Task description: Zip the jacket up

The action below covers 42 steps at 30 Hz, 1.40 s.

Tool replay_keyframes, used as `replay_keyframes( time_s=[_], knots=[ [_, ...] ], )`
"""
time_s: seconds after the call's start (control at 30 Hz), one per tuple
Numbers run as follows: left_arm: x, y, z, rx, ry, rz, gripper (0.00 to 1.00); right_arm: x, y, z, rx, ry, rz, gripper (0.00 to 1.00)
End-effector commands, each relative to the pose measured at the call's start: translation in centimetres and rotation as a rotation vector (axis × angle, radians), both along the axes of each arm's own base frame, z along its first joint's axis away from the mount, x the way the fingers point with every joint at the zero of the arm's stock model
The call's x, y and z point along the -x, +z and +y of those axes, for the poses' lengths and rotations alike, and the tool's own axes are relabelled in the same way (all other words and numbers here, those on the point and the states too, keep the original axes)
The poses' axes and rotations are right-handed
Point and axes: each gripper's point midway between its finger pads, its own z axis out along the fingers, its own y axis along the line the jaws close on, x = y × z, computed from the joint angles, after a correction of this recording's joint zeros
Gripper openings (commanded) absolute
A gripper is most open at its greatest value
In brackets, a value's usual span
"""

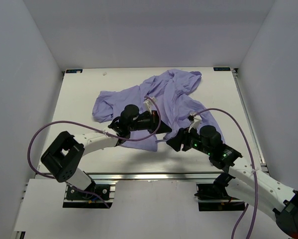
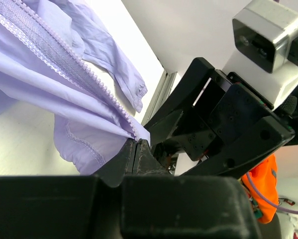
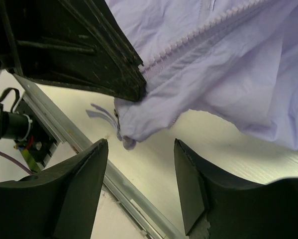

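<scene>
The lavender jacket point(image 1: 168, 97) lies crumpled across the middle of the table. My left gripper point(image 1: 164, 130) is shut on the jacket's lower hem at the end of the zipper tape point(image 2: 64, 64); in the left wrist view the jaws point(image 2: 138, 143) pinch the fabric corner and hold it off the table. My right gripper point(image 1: 175, 142) is open and empty just beside it. In the right wrist view its fingertips point(image 3: 141, 149) straddle a gap just below the hanging fabric corner point(image 3: 139, 122), without touching it. The zipper slider is not visible.
The aluminium rail along the table's near edge point(image 3: 129, 194) runs right under the right gripper. White walls enclose the table on three sides. Purple cables point(image 1: 49, 130) loop from both arms. The right arm's camera housing point(image 2: 268, 30) sits close in front of the left gripper.
</scene>
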Motion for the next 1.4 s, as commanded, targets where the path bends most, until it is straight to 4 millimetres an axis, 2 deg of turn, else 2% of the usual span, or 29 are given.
replay_keyframes(
  time_s=[0.0, 0.13, 0.27, 0.47, 0.67, 0.87, 1.03, 1.37],
  knots=[
    [0.2, 2.3, -0.1, 0.04, 0.03, -0.031, 0.0, -1.1, 2.8, 0.5, -0.096, -0.046, -0.054, 0.61],
    [0.6, 1.8, 0.1, 0.04, 0.032, -0.019, 0.0, -2.1, 3.4, 0.2, -0.133, -0.111, -0.068, 0.61],
    [1.0, 2.0, 0.0, 0.056, 0.026, -0.013, 0.0, -2.6, 3.4, 0.1, -0.134, -0.137, -0.076, 0.6],
    [1.2, 2.8, 0.1, 0.078, 0.017, -0.014, 0.0, -3.1, 1.5, -0.1, -0.038, -0.132, -0.076, 0.53],
    [1.5, 3.3, 0.1, 0.087, 0.008, -0.017, 0.0, -2.3, -0.4, 0.1, 0.034, -0.047, -0.089, 0.51],
    [1.7, 3.8, 0.1, 0.106, -0.006, -0.007, 0.0, -2.6, -0.6, 0.2, 0.029, -0.049, -0.115, 0.54],
    [2.1, 3.3, 0.1, 0.114, -0.015, 0.022, 0.0, -2.9, -0.2, 0.2, 0.019, -0.058, -0.131, 0.57],
    [2.4, 3.2, -0.3, 0.136, -0.044, 0.049, 0.0, -2.6, -0.1, 0.1, 0.022, -0.039, -0.161, 0.61]
  ],
)
